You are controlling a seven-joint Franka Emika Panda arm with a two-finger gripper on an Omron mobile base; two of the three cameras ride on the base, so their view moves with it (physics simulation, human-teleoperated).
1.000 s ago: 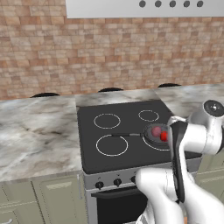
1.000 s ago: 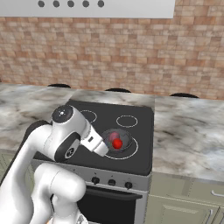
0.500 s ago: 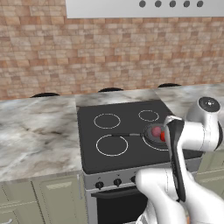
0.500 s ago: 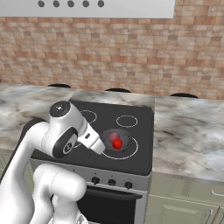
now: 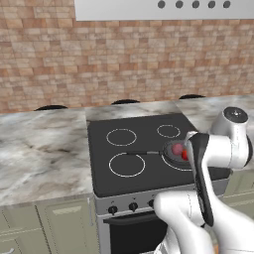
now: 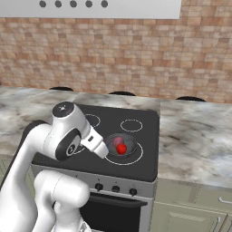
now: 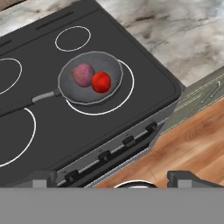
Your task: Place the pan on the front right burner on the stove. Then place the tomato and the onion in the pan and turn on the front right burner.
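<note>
Pan (image 7: 90, 78) sits on front right burner (image 7: 124, 94) of stove (image 7: 131, 109), handle pointing toward stove middle. Tomato (image 7: 101, 82) and onion (image 7: 82, 74) inside pan, touching each other. Gripper (image 7: 112, 177) above stove's front edge, near knobs (image 7: 104, 155), fingers spread wide, holding nothing.

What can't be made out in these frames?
- Left base view: the arm covers part of the tomato and the pan.
- Right base view: the arm hides the pan's handle.
- Stove knob positions: too small to read.
</note>
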